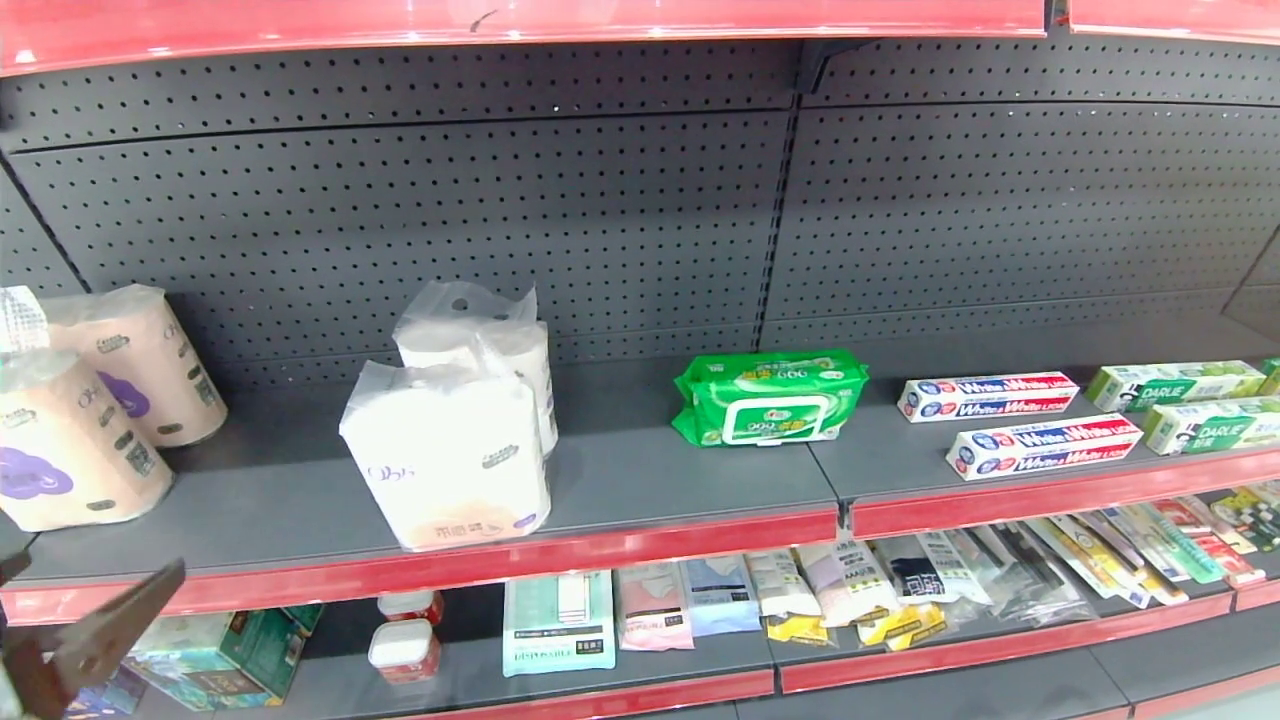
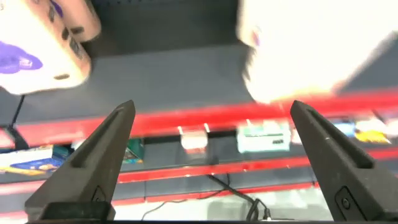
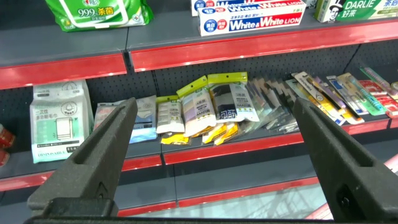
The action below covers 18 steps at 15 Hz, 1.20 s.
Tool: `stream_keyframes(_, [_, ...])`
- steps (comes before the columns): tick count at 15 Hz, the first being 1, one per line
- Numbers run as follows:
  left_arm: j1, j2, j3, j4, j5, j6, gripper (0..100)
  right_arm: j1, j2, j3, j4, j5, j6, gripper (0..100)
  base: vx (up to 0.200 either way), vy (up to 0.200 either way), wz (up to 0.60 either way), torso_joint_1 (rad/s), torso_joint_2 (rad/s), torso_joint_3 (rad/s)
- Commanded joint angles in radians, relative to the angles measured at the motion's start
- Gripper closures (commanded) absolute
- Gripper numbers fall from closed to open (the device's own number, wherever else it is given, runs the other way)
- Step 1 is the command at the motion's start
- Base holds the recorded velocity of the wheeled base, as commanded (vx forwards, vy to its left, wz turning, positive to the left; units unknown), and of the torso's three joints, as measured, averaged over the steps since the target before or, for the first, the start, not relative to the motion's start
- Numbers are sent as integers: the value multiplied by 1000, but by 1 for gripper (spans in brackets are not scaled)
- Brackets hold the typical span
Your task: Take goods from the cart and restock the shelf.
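Goods line the dark middle shelf [image 1: 650,470] in front of a perforated back panel [image 1: 600,220]. A white pack of tissue rolls [image 1: 450,465] stands at the front edge, just above the red price rail [image 1: 620,545], with a second white pack [image 1: 490,345] touching it from behind. To the left, well apart, two peach roll packs [image 1: 70,450] stand one behind the other. To the right sits a green wipes pack [image 1: 770,397], then two red-and-blue toothpaste cartons [image 1: 1045,446] and two green toothpaste cartons [image 1: 1175,385] lying flat, one behind the other. The left gripper [image 2: 211,109] hangs low in front of the price rail, level with the gap between the peach packs and the white pack, its jaws spread wide with nothing between them. The right gripper [image 3: 216,102], jaws likewise parted and empty, faces the lower shelf [image 3: 249,146], where sachets [image 3: 205,109] lie fanned beside a pale teal packet [image 3: 59,121] and a row of toothbrush packs [image 3: 336,93]. At the left of that lower shelf stand two small red-and-white jars [image 1: 405,650] and a green box [image 1: 230,650].
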Motion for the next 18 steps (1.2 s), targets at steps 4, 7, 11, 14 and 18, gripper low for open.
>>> stream_keyframes(4, [-25,-716,124,439,-80,24,0,0,2,0,0,0,0,0,0,0,0,0,0,0])
stream_keyframes(7, [-28,-731,145,428,-25,14,0,0,2,0,0,0,0,0,0,0,0,0,0,0])
stream_keyframes(11, [-30,-731,191,338,270,-72,0,0,2,0,0,0,0,0,0,0,0,0,0,0])
stream_keyframes(14, [-28,-731,296,114,418,-126,0,0,2,0,0,0,0,0,0,0,0,0,0,0])
stream_keyframes(18, [-28,-717,305,86,18,67,0,0,2,0,0,0,-3,0,0,0,0,0,0,0])
